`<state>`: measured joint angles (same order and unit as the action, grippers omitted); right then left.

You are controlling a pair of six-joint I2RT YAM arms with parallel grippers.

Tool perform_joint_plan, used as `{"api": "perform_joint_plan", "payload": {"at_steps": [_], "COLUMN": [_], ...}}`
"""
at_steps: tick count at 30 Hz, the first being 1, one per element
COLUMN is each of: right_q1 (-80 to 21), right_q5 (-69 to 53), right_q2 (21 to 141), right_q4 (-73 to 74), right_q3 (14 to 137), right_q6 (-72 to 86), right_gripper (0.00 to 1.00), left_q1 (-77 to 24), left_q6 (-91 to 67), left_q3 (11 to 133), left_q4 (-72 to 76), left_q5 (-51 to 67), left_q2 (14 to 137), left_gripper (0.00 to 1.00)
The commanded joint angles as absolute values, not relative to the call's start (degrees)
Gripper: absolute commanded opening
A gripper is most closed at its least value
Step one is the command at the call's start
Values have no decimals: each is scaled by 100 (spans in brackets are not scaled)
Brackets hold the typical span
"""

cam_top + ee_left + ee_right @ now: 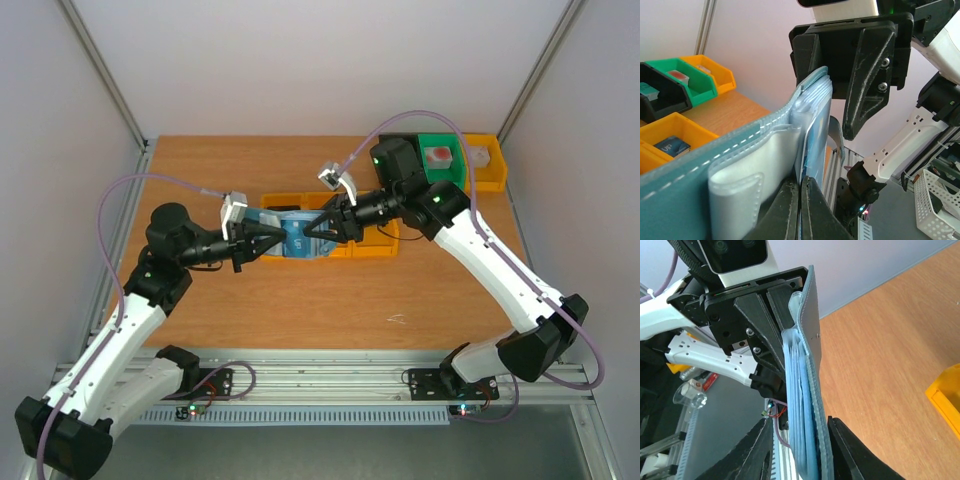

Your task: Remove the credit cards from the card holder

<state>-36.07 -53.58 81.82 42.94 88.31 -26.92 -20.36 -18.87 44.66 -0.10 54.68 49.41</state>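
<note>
Gripper of left arm (268,243) pinched shut on card holder (298,238), which hangs in air over yellow bins (372,250), between both arms. Gripper of right arm (322,228) narrowly open, straddling holder's other edge. Cards indistinct in sleeves.

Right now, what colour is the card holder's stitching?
White, on the blue card holder; clearest in the left wrist view.

Only "UP" can be read, on a small dark block (672,146) in a yellow bin (677,116).
</note>
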Motion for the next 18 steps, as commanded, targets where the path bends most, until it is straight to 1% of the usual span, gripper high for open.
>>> {"api": "perform_joint_plan", "payload": {"at_steps": [1,5,7,8,10,11,14,18], "right_q1": [-3654,-3656,-3656,-3656,-3651,-3638,-3515,-3377], "right_q5": [-5335,-5281,-5265,-5265,-5233,-5222,-5286,-5309], "right_q2": [7972,7964,7971,7967,7951,7935,7904,7884], "right_q4": [4612,4610,4594,4589,4591,4604,4661,4995], "right_q3": [8780,8763,8754,8762,8754,8746,8719,8821], "right_q6": [-2820,-2843,-2843,-2847,-2859,-2877,-2901,-3063], "right_gripper": [32,36,36,34,22,14,2,1], "left_q1": [-1910,-1909,-1903,-1900,-1886,-1878,-1842,-1807], "left_q6": [-1930,-1934,-1934,-1934,-1934,-1934,-1917,-1819], "left_q3": [4456,4447,4456,4456,4465,4465,4465,4465], "left_q4": [434,448,446,446,447,438,417,315], "left_q5": [5386,5412,5429,5437,5474,5493,5574,5684], "left_q2": [4824,4817,4816,4815,4820,4814,4808,4819], "left_gripper": [0,0,0,0,0,0,0,0]}}
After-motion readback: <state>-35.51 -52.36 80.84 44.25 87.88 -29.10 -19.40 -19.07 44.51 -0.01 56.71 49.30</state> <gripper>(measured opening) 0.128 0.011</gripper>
